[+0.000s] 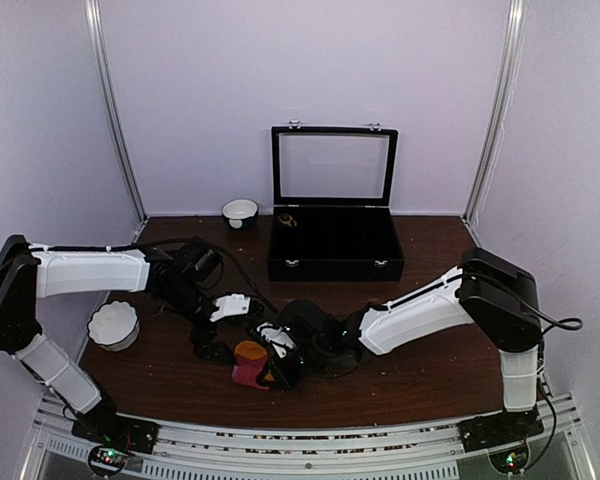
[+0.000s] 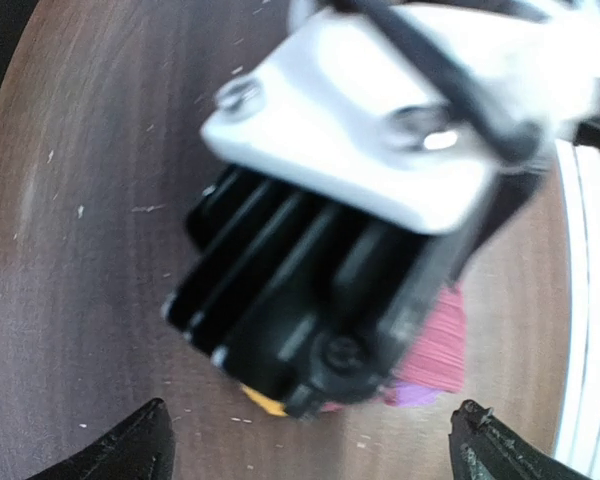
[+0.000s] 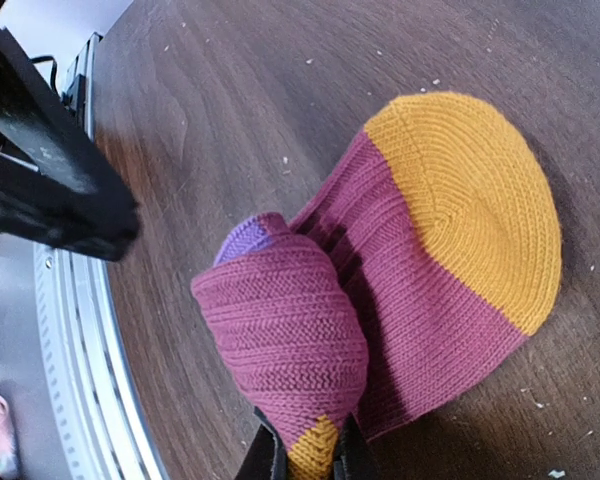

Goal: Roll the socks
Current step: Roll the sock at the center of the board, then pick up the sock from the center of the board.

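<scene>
The right gripper (image 3: 302,452) pinched the half-rolled sock (image 3: 310,330) near the table's (image 1: 420,385) front edge while the left gripper (image 2: 315,445) gaped empty beside it, so that narrow one-sided hold could let the roll unwind.

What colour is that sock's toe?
The toe is orange-yellow, the sock magenta; clearest in the right wrist view.

The dark wooden tabletop (image 1: 430,375) carried a black case (image 1: 335,258), lid up, at its far edge. A small white bowl (image 1: 240,212) sat just left of it. A scalloped white dish (image 1: 114,325) stood by the left edge, and a magenta sock (image 1: 246,368) lay towards the near edge.
</scene>
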You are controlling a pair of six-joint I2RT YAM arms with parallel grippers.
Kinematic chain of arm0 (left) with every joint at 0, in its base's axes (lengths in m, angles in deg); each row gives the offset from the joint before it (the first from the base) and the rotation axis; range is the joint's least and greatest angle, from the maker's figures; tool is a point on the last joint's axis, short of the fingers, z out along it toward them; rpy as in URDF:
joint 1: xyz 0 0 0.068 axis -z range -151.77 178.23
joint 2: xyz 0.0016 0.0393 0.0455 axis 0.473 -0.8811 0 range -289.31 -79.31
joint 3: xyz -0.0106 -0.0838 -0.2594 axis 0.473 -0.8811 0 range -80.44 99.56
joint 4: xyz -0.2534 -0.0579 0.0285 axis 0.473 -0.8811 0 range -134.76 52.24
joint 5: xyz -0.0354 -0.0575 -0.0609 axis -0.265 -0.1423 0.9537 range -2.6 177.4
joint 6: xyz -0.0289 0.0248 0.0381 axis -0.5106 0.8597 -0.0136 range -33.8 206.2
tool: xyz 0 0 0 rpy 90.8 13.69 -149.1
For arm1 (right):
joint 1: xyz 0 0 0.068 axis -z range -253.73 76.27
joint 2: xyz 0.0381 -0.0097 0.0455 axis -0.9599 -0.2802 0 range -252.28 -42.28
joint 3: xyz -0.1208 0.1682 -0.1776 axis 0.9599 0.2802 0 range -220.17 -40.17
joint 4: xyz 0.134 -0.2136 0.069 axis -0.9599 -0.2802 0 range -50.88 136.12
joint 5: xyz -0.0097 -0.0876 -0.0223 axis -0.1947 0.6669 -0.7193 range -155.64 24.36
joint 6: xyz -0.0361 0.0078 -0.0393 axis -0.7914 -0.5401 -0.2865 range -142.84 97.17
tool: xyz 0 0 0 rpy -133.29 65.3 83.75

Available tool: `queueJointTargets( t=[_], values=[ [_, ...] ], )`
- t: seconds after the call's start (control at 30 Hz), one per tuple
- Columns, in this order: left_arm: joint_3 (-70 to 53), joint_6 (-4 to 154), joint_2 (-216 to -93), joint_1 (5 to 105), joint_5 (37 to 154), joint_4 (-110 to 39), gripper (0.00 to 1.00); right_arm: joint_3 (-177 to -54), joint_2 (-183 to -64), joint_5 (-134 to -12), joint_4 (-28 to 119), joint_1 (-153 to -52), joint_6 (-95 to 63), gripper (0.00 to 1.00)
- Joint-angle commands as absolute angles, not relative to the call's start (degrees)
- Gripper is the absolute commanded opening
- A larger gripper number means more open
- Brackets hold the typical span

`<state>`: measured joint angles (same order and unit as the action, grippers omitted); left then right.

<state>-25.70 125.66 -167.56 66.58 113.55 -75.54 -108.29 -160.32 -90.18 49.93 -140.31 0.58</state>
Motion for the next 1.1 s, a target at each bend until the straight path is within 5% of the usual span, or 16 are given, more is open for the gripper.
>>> queueJointTargets(
  t=[0.0,0.43,0.63,0.73,0.8,1.07],
  values=[
    [-24.4,121.7,-170.8,66.2,107.6,-70.0,0.98,-106.8,-166.3,-90.6,38.1,-140.2,8.0,0.01],
    [-27.1,134.0,-163.2,72.9,114.1,-77.4,0.96,-99.5,-169.7,-103.0,61.2,-136.6,31.2,0.07],
    [-31.9,136.3,-165.1,81.4,102.6,-71.3,0.80,-99.0,-170.4,-105.7,66.9,-135.4,36.3,0.09],
    [-32.2,135.9,-166.5,82.0,98.2,-68.6,0.53,-98.1,-170.2,-106.2,69.7,-135.4,38.0,0.10],
    [-32.5,135.6,-166.9,82.2,96.5,-66.8,0.46,-97.3,-170.2,-106.8,72.2,-135.4,39.6,0.10],
    [-33.2,135.8,-169.9,84.5,93.4,-64.6,0.36,-93.2,-172.2,-109.4,93.9,-134.9,52.8,0.13]
  ],
)
